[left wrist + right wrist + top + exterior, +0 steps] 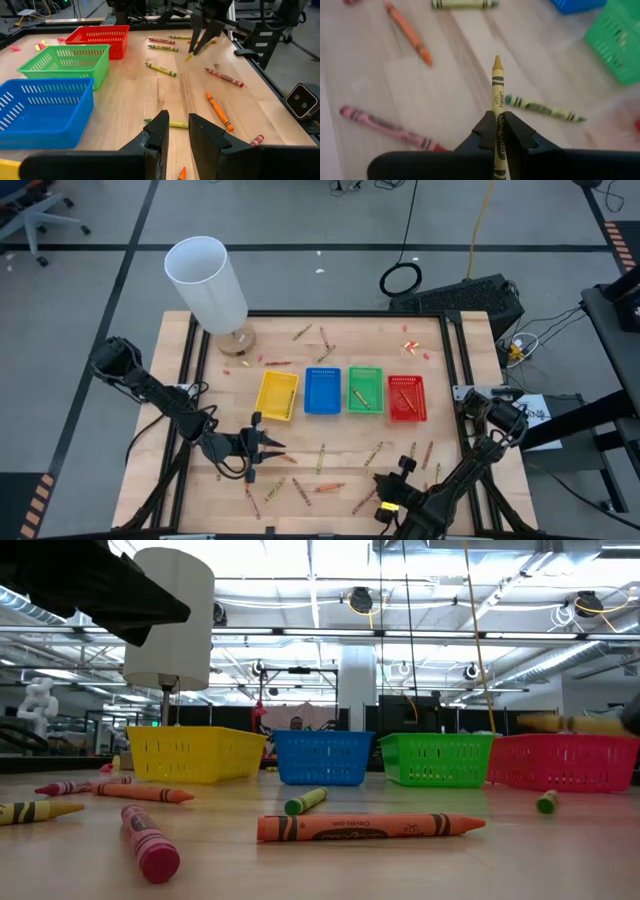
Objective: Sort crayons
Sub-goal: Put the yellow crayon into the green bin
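Note:
Many crayons lie scattered on the wooden table [230,480], among them an orange one [370,827], a pink one [150,843] and a yellow-green one [170,123]. My right gripper [497,131], low over the table's near right part [404,467], is shut on a yellow crayon [497,85]. The left wrist view also shows this gripper [204,32] with the crayon [195,50] clear of the wood. My left gripper [175,135] stands open near the table's near left [265,445], with nothing between its fingers. My right gripper pinches the yellow crayon between its two fingers, on the wrapped back half [497,114]. The crayon lies along the fingers, and its pointed end [496,62] sticks out past their ends. The fingers slant down from above. The crayon is lifted clear of the table.
Four trays stand in a row across the table's middle: yellow [277,394], blue [322,390], green [365,389], red [406,397]. A tall white cylinder [207,283] stands at the far left. Small pink and yellow scraps [410,346] lie at the far right.

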Motion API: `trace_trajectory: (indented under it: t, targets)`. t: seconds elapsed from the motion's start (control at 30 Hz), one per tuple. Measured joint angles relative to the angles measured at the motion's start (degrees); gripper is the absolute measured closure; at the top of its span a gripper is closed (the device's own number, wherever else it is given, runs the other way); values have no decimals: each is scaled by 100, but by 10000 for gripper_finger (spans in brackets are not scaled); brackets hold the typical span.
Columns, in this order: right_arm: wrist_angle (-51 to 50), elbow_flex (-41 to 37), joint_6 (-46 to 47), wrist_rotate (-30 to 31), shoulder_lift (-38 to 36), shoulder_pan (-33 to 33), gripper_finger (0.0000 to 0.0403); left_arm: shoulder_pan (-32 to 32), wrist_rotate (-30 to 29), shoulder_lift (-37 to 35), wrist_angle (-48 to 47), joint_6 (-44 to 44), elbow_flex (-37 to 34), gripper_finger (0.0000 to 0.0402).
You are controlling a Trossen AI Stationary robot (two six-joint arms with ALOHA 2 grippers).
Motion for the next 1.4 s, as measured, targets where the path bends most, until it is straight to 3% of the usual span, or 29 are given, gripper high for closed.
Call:
trace_trajectory:
  t: [0.17, 0.57, 0.97, 1.2, 1.4]
  targets:
    - [178, 2, -8, 550, -38, -182, 401, 0, 0, 0, -2, -2, 0, 327]
    - [289, 2, -230, 562, -249, -988, 401, 0, 2, 0, 9, 37, 0, 327]
    - [380, 7, -1609, 1015, -1331, -2067, 401, 31, -47, 0, 4, 193, 0, 327]
    - [-83, 7, -2232, 1121, -1869, -2770, 401, 226, -95, 0, 32, 481, 0, 327]
    - [-688, 11, -1908, 1072, -2068, -3070, 401, 413, -109, 0, 96, 943, 0, 327]
